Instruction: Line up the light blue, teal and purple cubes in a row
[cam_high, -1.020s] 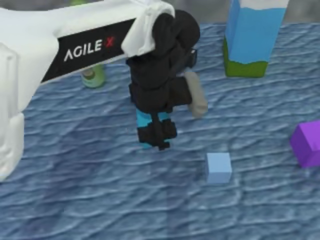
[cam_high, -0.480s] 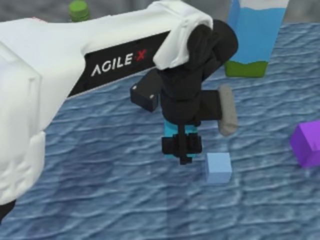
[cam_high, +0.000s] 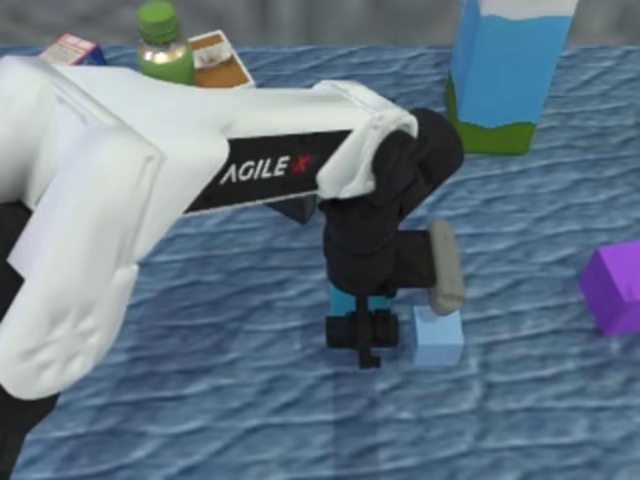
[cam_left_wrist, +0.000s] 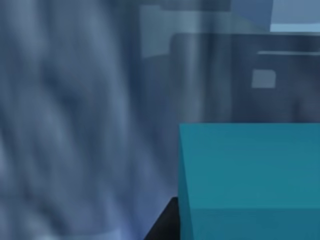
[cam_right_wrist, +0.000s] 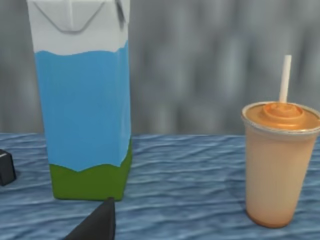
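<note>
From above, the left claw (cam_high: 366, 331) hung over the middle of the blue rippled counter (cam_high: 200, 400), its fingers closed on the mid-sized turquoise teal cube (cam_high: 344, 300), which sat just beside the small pale sky-blue cube (cam_high: 438, 338) on that cube's left. The large vivid violet purple cube (cam_high: 612, 287) lay well apart at the right edge. A tall blue-and-green carton (cam_high: 505, 70) stood at the back, a green-capped bottle (cam_high: 163, 45) at the back left.

In the left wrist view, the teal cube (cam_left_wrist: 250, 180) filled the near corner against the counter.

In the right wrist view, the carton (cam_right_wrist: 82, 100) and an orange drink cup with a straw (cam_right_wrist: 280, 160) stood on the counter; only one dark fingertip of the right claw showed, so I cannot tell its state.
</note>
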